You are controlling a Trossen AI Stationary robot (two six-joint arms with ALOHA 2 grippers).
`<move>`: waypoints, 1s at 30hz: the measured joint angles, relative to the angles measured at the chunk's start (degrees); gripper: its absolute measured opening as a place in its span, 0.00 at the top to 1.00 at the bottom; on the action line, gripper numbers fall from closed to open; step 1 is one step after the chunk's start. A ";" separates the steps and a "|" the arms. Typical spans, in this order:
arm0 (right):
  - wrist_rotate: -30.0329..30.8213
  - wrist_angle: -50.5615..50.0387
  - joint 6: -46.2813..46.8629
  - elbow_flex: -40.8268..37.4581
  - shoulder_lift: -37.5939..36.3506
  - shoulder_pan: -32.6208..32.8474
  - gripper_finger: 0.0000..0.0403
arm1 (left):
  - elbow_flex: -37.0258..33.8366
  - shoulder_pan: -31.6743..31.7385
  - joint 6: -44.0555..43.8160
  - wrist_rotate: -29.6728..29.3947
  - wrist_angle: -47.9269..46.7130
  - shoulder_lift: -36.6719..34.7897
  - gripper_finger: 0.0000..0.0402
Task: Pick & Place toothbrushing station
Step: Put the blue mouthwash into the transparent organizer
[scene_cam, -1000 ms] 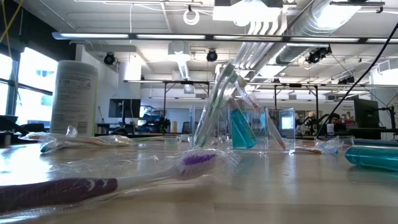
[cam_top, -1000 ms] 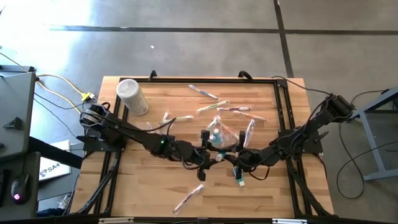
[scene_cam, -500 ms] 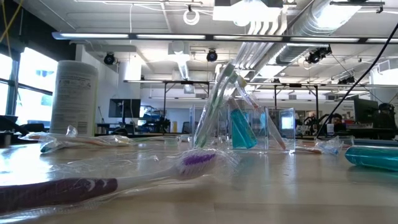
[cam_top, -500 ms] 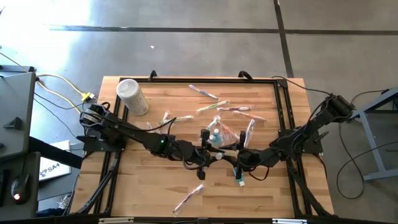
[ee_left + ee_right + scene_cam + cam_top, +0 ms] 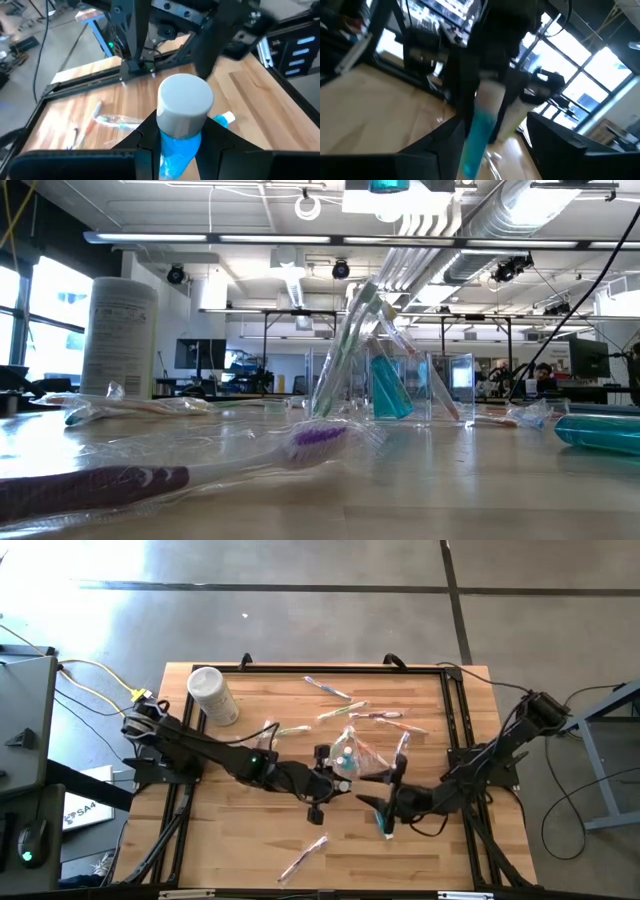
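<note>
The toothbrushing station (image 5: 352, 756) is a clear boxy holder near the table's middle, standing on its base. In the low view the station (image 5: 415, 385) holds toothbrushes and a teal tube. My left gripper (image 5: 181, 142) hovers just in front of it, shut on a blue toothpaste tube (image 5: 181, 150) with a pale cap (image 5: 184, 102). My right gripper (image 5: 378, 798) stands open a little to the right of the left one. In its wrist view the right gripper (image 5: 495, 150) has its fingers wide apart, and the tube (image 5: 479, 132) shows beyond them untouched. My left gripper pinches the tube's blue body just under the cap (image 5: 179, 139) between its two fingers. The fingers (image 5: 150, 137) come nearly level from the table's left. The tube is lifted clear with its cap uppermost, and its teal lower end (image 5: 388, 184) hangs below.
Wrapped toothbrushes lie scattered over the wood, such as those at the far middle (image 5: 328, 688) and near the front edge (image 5: 303, 860). A second teal tube (image 5: 386, 826) lies under my right gripper. A tall white tub (image 5: 212, 695) stands at the far left.
My right gripper has opened, let go of the tube and risen a little. My left gripper keeps the tube and has tipped its wrist upward. The tube's teal end has come into the top of the low view.
</note>
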 joint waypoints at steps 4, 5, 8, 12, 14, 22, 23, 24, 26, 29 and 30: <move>-4.13 1.82 1.19 0.00 0.00 -2.32 0.52 | -0.10 0.00 0.11 0.00 0.00 0.30 0.82; -5.49 1.84 1.94 0.00 0.00 -3.13 0.52 | -0.04 0.00 0.20 0.02 0.38 0.22 0.82; -11.36 1.37 4.82 0.00 0.00 -5.65 0.54 | -0.02 -0.02 0.49 0.02 0.66 0.18 0.82; -17.92 1.39 7.72 0.00 0.00 -8.21 0.56 | -0.02 0.03 1.08 0.00 0.93 0.18 0.82; -20.04 1.37 8.56 0.00 0.00 -9.06 0.57 | -0.02 0.39 1.10 0.00 0.74 0.20 0.82; -28.99 0.84 12.20 -0.02 0.00 -12.74 0.57 | -0.02 1.08 0.86 0.00 0.81 0.20 0.82; -29.27 0.84 12.17 -0.02 0.00 -12.92 0.57 | -0.02 1.08 1.06 0.00 0.79 0.20 0.82; -29.52 0.84 12.17 -0.02 0.00 -13.00 0.57 | -0.02 1.08 1.08 0.00 0.79 0.22 0.82; -30.93 0.85 12.16 -0.02 0.00 -13.09 0.57 | -0.02 1.04 1.06 0.02 0.79 0.22 0.82; -31.92 0.88 12.15 -0.02 0.00 -13.22 0.57 | -0.02 1.02 1.07 0.15 0.83 0.24 0.82; -31.91 0.88 12.15 -0.02 0.00 -13.24 0.58 | -0.02 1.03 1.08 0.13 0.81 0.24 0.82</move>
